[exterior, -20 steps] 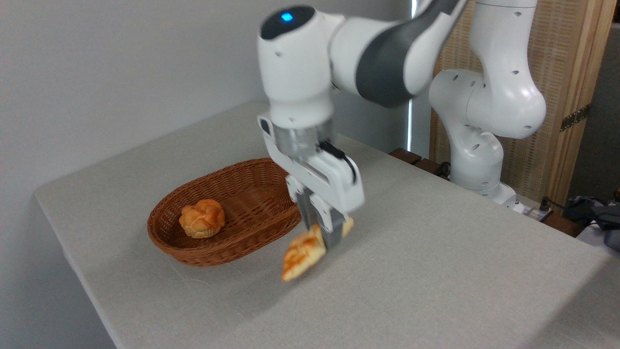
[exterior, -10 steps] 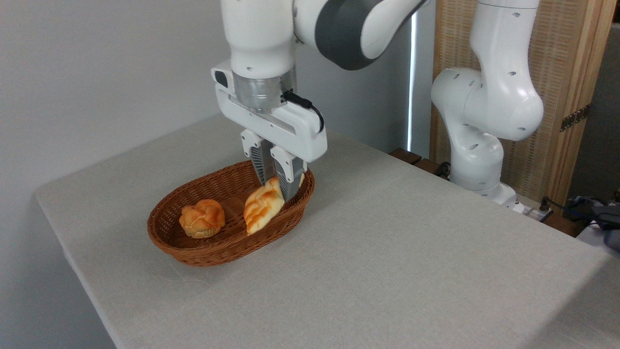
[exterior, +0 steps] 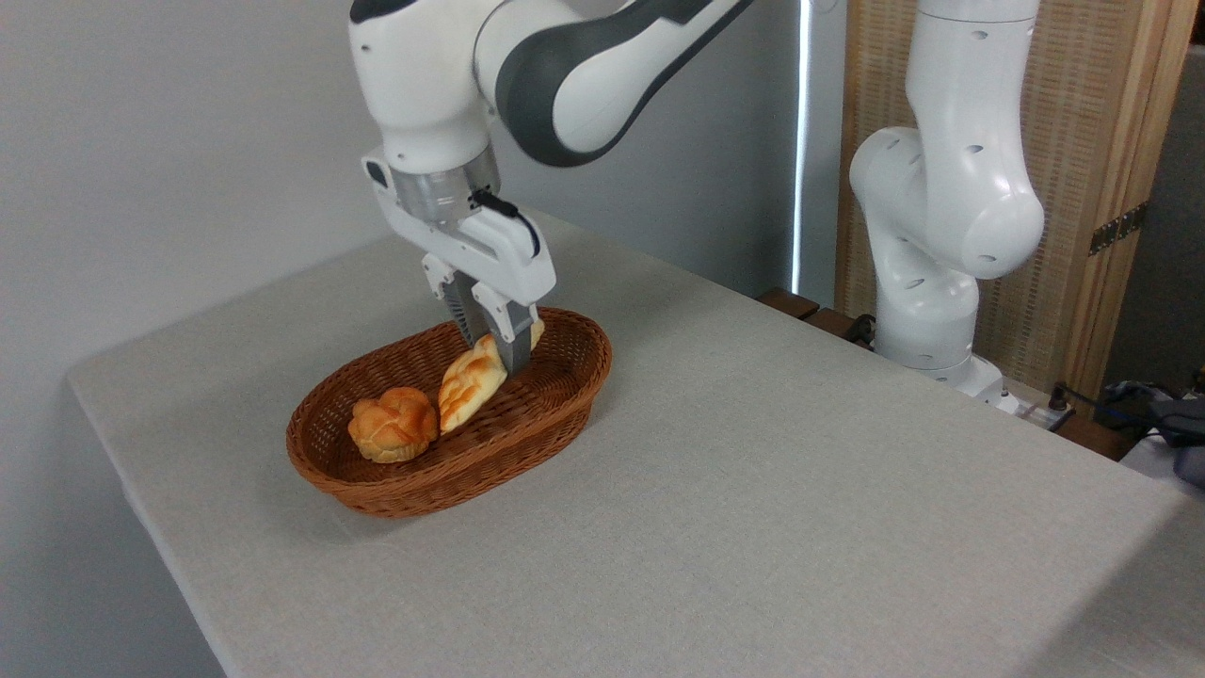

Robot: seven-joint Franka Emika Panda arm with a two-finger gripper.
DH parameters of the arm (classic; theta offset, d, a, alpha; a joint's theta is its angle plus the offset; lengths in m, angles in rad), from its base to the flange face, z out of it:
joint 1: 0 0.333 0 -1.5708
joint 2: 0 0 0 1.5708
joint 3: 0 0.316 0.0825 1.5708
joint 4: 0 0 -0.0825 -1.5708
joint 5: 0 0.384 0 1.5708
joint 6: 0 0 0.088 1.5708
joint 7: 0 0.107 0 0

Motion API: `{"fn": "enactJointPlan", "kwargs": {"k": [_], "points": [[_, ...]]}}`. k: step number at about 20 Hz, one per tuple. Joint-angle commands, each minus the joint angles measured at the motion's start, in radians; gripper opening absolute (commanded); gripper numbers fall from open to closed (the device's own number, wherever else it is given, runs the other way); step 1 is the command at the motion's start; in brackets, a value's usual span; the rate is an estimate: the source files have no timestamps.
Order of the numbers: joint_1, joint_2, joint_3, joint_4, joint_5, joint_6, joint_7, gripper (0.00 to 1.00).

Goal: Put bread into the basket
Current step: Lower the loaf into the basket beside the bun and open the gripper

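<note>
Carrying: the gripper [exterior: 491, 341] is clamped on the upper end of the bread [exterior: 471, 383], holding it over the inside of the basket [exterior: 565, 400].
Change: a second ago the bread hung over bare table to the right of the basket's front rim; half a second ago it was crossing the basket's right end; now it is over the basket's middle.
Meaning for the task: transport looks essentially done; what remains, in my judgement, is a short lowering and a release.
Bun: a small round knotted bun [exterior: 393, 424] lies in the left half of the basket, just left of the bread's lower tip, near or touching it.
Bread: it slants down to the left from the fingers, inside the basket's rim.
Basket: it sits on the cloth-covered table [exterior: 753, 527], toward its left end.
Risk: the loaf could come down onto the bun rather than beside it.
Hard to make out: whether the bread's lower tip already rests on the basket floor; the part of the loaf between the fingers is covered; the arm's top is cut off by the frame.
</note>
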Motion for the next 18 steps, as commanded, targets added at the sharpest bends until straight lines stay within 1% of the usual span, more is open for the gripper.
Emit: {"fn": "enactJointPlan", "kwargs": {"k": [1, 5, 9, 11, 13, 16, 18], "points": [[-0.012, 0.016, 0.01, 0.015, 0.056, 0.007, -0.037, 1.0], [-0.014, 0.016, 0.008, 0.009, 0.057, -0.004, -0.025, 1.0], [-0.015, 0.015, 0.008, 0.011, 0.048, -0.006, -0.04, 1.0], [-0.031, 0.016, 0.008, 0.011, 0.045, -0.006, -0.072, 1.0], [-0.031, 0.016, 0.008, 0.012, 0.047, -0.004, -0.111, 1.0], [-0.028, 0.007, 0.012, 0.03, 0.057, -0.01, -0.11, 1.0], [-0.022, 0.004, 0.019, 0.093, 0.059, -0.08, -0.1, 1.0]]}}
